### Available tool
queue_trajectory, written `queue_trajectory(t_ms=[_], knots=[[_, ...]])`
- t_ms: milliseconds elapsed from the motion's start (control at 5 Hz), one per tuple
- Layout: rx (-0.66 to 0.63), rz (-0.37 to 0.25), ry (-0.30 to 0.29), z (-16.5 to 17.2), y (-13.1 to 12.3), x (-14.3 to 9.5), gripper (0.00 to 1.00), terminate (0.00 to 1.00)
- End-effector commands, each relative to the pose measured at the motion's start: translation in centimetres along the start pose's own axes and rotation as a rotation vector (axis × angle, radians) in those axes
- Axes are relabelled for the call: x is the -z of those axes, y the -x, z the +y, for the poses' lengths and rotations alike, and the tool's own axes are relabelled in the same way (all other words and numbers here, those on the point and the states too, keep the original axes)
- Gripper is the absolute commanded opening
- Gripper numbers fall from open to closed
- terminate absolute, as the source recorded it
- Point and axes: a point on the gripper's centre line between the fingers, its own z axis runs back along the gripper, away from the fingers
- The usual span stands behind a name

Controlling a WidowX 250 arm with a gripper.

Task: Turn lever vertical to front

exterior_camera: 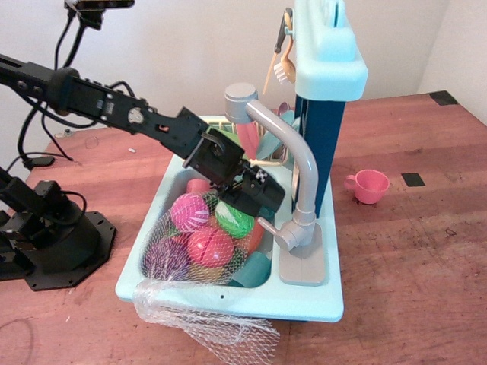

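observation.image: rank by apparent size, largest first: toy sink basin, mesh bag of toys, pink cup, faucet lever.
1. toy sink basin
2. mesh bag of toys
3. pink cup
4. faucet lever
The cup sits farther back, so its true size relative to the lever is less certain.

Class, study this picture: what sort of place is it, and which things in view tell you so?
Probably a robotics lab bench with a play kitchen: a black robot arm's hand over a turquoise toy sink, a grey toy faucet, and a mesh bag of plastic food.
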Motion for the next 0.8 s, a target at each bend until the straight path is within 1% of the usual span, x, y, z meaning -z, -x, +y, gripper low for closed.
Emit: queue_trajectory(t_ms=[0,200,400,600], knots=[[0.03,-0.002,0.019,-0.3,-1.6,-0.2,1.0,0.0],[0.015,0.043,0.03,0.6,-1.0,0.5,1.0,0.0],[0.009,0.063,0.031,1.6,-0.2,-2.0,1.0,0.0],[0.009,0.063,0.031,1.6,-0.2,-2.0,1.0,0.0]])
